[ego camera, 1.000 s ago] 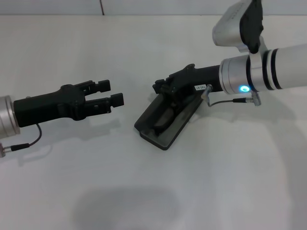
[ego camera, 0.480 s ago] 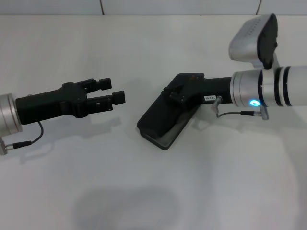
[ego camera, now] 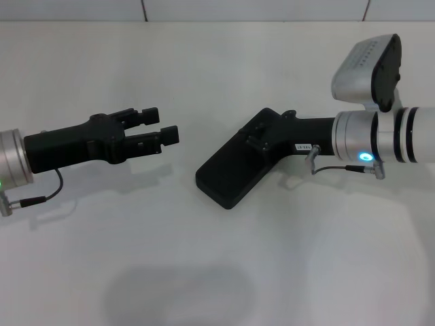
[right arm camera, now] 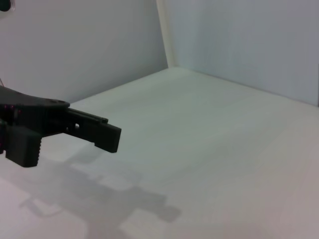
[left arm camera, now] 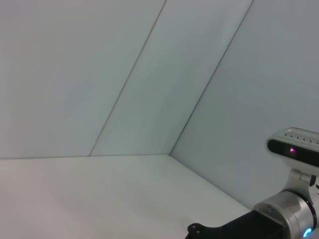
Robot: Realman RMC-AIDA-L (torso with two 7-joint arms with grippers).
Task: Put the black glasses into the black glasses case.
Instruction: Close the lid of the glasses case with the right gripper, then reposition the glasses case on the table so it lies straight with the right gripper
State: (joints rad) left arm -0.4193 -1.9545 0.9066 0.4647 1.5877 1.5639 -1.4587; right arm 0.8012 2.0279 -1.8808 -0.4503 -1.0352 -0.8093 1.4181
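Note:
The black glasses case (ego camera: 231, 171) lies closed on the white table, slanting from near left to far right. The black glasses are hidden. My right gripper (ego camera: 260, 134) rests shut on top of the case's far end, pressing on the lid. My left gripper (ego camera: 162, 125) is open and empty, hovering to the left of the case and apart from it. It also shows in the right wrist view (right arm camera: 65, 134). The right arm's wrist (left arm camera: 284, 216) shows in the left wrist view.
The white table (ego camera: 217, 272) spreads around the case. A pale tiled wall (ego camera: 217, 8) runs along the table's far edge.
The case's lid has gone from open, with the grey inside showing, to fully closed. My right gripper has moved right and down with the lid. The left gripper has barely moved.

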